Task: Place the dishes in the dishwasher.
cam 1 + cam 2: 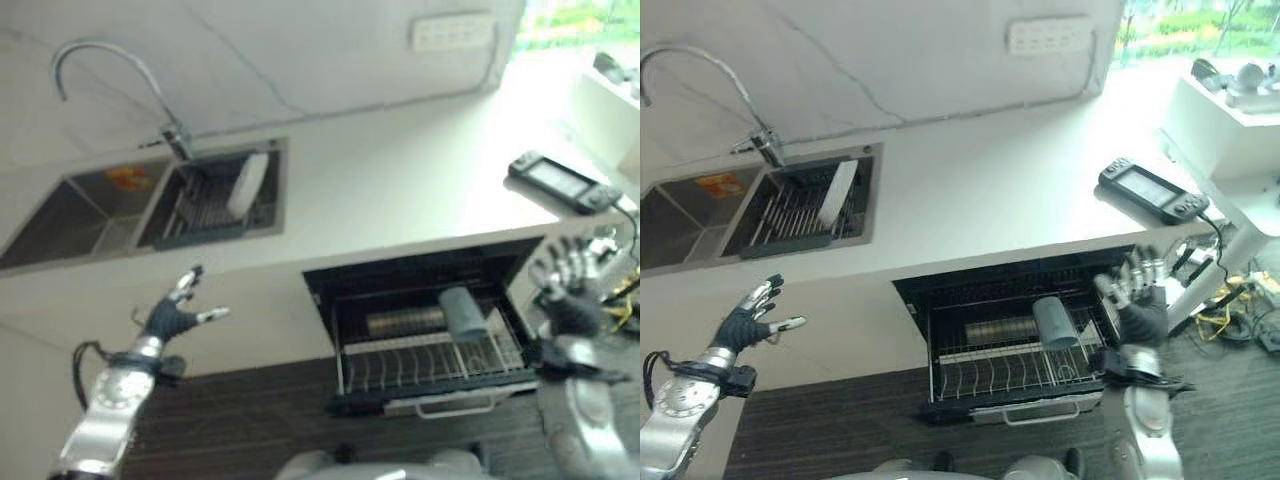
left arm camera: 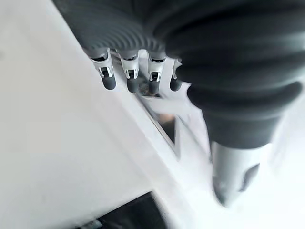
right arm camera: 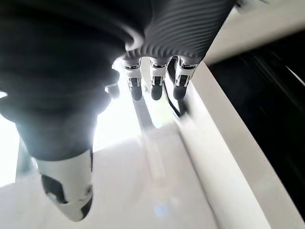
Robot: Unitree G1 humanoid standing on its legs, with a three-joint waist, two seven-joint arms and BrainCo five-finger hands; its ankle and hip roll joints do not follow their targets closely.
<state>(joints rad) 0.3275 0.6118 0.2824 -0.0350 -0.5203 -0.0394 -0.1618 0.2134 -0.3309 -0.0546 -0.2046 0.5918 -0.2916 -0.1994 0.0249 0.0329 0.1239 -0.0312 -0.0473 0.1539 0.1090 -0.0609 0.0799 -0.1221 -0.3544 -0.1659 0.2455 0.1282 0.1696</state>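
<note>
White surface (image 1: 400, 190) carries a sink rack holding a plate (image 1: 247, 183); below, the open dishwasher (image 1: 430, 345) holds a grey cup (image 1: 462, 312). Left robot hand (image 1: 752, 315) and right robot hand (image 1: 1137, 295) hover empty, fingers spread. Wrist views: fingers (image 2: 131, 78) straight, likewise (image 3: 155, 81).

— What dishes do I have in front of me?

— A white plate (image 1: 247, 184) stands on edge, tilted, in the dark drying rack (image 1: 205, 210) set in the right basin of the sink, far to my left.

— And the dishwasher?

— The dishwasher (image 1: 940, 290) is open under the counter, near and to my right. Its wire rack (image 1: 1010, 375) is pulled out, and a grey-blue cup (image 1: 1054, 321) lies tipped on it beside a flat ribbed strip of the rack to its left.
</note>
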